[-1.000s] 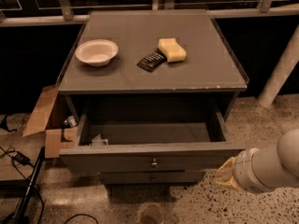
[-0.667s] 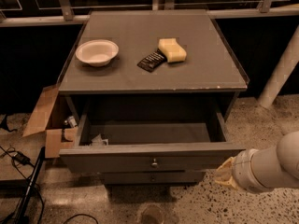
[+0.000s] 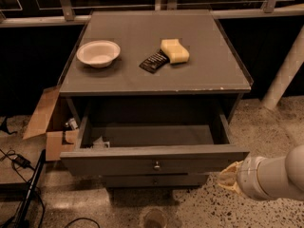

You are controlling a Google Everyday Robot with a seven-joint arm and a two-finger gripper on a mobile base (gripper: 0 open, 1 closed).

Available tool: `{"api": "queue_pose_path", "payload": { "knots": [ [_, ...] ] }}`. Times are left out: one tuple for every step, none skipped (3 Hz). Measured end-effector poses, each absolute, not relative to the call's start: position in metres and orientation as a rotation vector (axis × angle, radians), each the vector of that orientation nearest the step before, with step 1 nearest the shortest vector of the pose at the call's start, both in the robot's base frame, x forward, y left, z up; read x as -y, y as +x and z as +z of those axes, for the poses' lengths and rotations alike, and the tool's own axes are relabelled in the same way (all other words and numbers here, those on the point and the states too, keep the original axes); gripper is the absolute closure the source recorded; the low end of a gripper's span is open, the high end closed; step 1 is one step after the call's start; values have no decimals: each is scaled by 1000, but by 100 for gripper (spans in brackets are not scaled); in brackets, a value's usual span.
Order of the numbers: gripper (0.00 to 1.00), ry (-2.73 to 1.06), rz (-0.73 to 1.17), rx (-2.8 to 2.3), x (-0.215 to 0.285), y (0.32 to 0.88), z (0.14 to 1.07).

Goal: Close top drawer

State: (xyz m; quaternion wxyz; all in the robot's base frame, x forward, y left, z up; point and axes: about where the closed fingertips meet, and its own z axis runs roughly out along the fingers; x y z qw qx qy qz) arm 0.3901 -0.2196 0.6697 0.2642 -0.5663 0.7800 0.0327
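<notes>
The top drawer [image 3: 118,159] of the grey cabinet [image 3: 156,80] is pulled far out toward me. Its deep box is open to view and its flat front panel carries a small round metal knob [image 3: 156,165] at centre. A small pale scrap [image 3: 99,143] lies in the drawer's front left corner. My gripper [image 3: 230,178] is at the end of the white arm [image 3: 275,174] coming in from the lower right. It sits just beside the right end of the drawer front, a little below its top edge.
On the cabinet top are a white bowl [image 3: 98,53], a yellow sponge [image 3: 174,51] and a dark packet [image 3: 153,61]. A lower drawer front [image 3: 154,180] shows under the open one. An open cardboard box [image 3: 47,122] and cables [image 3: 19,165] lie left. A white post [image 3: 285,70] stands right.
The arm and gripper are in about the same place, beside the right end of the drawer front. The drawer has not visibly moved.
</notes>
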Motion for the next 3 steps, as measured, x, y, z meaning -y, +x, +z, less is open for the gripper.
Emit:
{"api": "queue_pose_path", "payload": {
  "knots": [
    [100, -1490, 66, -1993, 206, 400, 652],
    [100, -1455, 59, -1855, 185, 429, 636],
    [100, -1429, 56, -1789, 176, 447, 630]
  ]
}}
